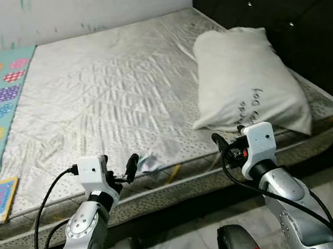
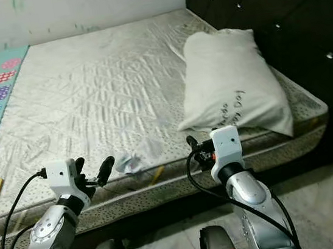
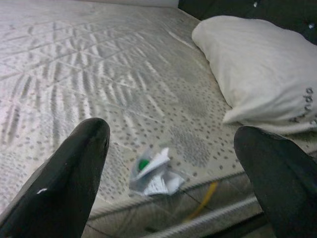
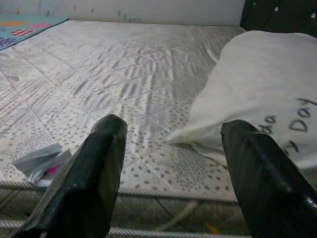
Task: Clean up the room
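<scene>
Wrapper [image 1: 149,163], crumpled, white-grey with green spot, near mattress [image 1: 106,89] edge.

L gripper [image 1: 121,170] raised, fingers apart | R gripper [image 1: 230,141] raised, fingers apart

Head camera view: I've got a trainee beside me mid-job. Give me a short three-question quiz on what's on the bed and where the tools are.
1. True or false: the crumpled wrapper lies near the front edge of the mattress.
2. Which tool is nearer the wrapper?
A. left tool
B. right tool
3. Fill in: the white ____ lies against the dark headboard, on the robot's right.

Key
1. True. It sits just ahead of the left tool's open fingers.
2. A. The wrapper shows between that tool's fingers in its wrist view; the right tool, also open, faces the pillow.
3. Pillow.
</scene>
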You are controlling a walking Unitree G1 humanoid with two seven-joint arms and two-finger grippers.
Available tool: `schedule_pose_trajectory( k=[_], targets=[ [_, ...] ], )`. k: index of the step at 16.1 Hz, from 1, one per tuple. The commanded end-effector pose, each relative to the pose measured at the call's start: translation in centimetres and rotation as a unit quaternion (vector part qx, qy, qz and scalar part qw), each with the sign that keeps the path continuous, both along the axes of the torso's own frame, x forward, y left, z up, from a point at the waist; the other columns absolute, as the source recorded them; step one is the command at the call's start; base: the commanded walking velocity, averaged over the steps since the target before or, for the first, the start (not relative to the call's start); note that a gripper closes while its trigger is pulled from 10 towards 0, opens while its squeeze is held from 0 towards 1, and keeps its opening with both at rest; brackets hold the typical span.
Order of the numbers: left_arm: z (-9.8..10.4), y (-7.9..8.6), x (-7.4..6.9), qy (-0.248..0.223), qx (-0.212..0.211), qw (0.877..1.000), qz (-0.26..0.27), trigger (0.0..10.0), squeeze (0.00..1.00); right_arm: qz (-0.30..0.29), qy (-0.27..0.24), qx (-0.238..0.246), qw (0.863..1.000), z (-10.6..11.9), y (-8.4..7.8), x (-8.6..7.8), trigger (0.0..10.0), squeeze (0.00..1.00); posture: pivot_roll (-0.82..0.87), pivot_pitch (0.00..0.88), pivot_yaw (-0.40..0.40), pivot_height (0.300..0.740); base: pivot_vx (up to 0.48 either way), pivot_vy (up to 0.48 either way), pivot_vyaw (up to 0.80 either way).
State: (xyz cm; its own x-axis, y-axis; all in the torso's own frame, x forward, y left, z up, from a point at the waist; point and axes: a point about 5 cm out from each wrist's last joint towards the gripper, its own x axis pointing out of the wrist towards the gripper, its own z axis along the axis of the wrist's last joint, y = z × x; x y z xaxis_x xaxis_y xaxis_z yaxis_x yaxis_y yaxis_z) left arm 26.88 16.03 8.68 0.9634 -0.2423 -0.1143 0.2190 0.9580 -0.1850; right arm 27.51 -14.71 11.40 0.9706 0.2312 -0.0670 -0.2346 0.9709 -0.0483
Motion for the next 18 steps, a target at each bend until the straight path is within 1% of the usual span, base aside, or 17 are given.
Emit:
schedule_pose_trajectory(
  k=[1, 8, 12, 13, 15, 18],
  targets=[
    [0.29, 0.01, 0.26, -0.007, 0.002, 1.000, -0.005, 10.0, 0.00, 0.007, -0.013, 0.001, 1.000, 0.59, 0.23, 0.43, 10.0, 0.00, -0.25, 0.000, 0.034, 0.591, 0.364, 0.000, 0.00],
    [0.22, 0.05, 0.34, -0.004, 0.005, 1.000, -0.003, 10.0, 0.00, 0.007, -0.012, 0.000, 1.000, 0.52, 0.21, 0.42, 10.0, 0.00, -0.25, 0.000, 0.036, 0.591, 0.330, 0.000, 0.00],
    [-0.03, 0.20, 0.43, 0.007, 0.003, 1.000, 0.008, 10.0, 0.00, 0.005, -0.009, -0.003, 1.000, 0.28, 0.07, 0.27, 10.0, 0.00, -0.25, 0.000, 0.035, 0.591, 0.000, 0.000, 0.00],
    [-0.10, 0.16, 0.44, 0.008, 0.004, 1.000, 0.008, 10.0, 0.00, 0.007, -0.011, -0.014, 1.000, 0.26, 0.04, 0.26, 10.0, 0.00, -0.25, 0.000, 0.035, 0.591, 0.000, 0.000, 0.00],
    [-0.14, 0.19, 0.46, 0.011, 0.004, 1.000, 0.008, 10.0, 0.00, 0.011, -0.012, -0.021, 1.000, 0.24, 0.18, 0.20, 10.0, 0.00, -0.25, 0.000, 0.035, 0.591, 0.000, 0.000, 0.80],
    [-0.16, 0.24, 0.54, 0.013, 0.005, 1.000, 0.008, 10.0, 0.00, 0.011, -0.010, -0.018, 1.000, 0.21, 0.26, 0.17, 10.0, 0.00, -0.25, 0.000, 0.036, 0.591, 0.000, 0.000, 0.80]
  ],
)
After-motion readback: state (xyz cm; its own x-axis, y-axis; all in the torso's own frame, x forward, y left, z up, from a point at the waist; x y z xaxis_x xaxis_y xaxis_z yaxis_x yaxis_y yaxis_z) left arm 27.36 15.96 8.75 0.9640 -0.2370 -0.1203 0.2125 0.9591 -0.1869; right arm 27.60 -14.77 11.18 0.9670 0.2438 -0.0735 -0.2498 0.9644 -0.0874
